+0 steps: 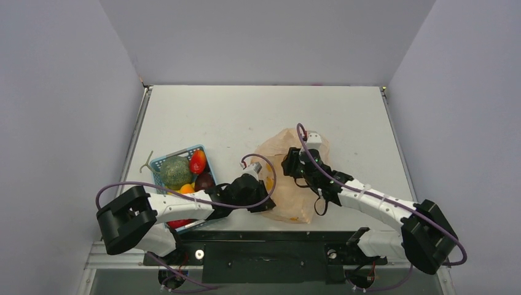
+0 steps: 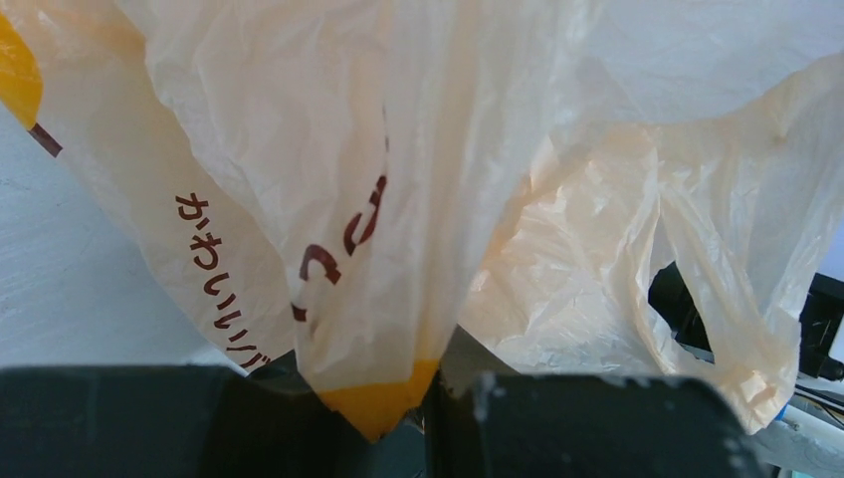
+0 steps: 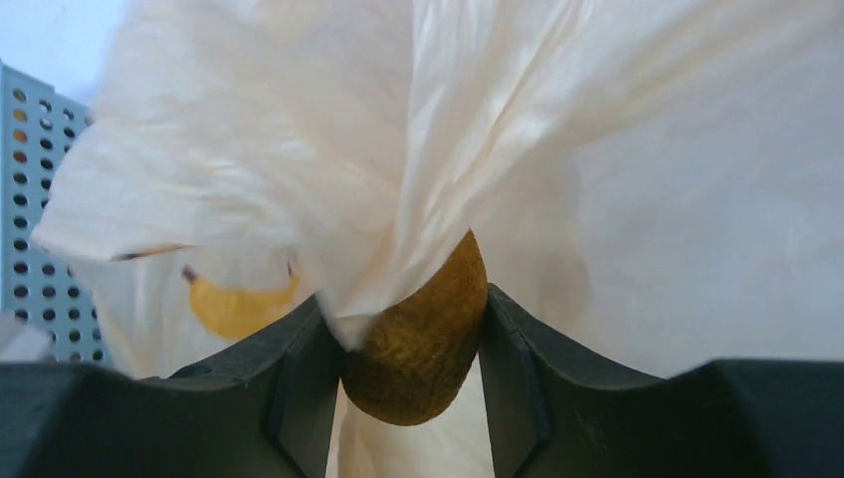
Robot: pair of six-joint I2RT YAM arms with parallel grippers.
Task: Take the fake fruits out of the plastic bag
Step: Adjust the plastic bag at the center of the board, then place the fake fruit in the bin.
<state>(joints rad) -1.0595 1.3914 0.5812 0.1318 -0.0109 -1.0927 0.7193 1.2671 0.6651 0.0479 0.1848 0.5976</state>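
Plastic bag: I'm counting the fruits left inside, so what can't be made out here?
- Top view: inside of the plastic bag, hidden by its crinkled film.
- Left wrist view: any fruit, film fills the frame above the left gripper.
- Right wrist view: yellow shape beside the brown fruit in the right gripper, blurred behind film.

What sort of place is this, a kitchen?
Probably a robot test booth, not a kitchen: a white table boxed in by plain panels, two robot arms bolted at its near edge, and props only, a plastic bag and a basket of fake fruit.
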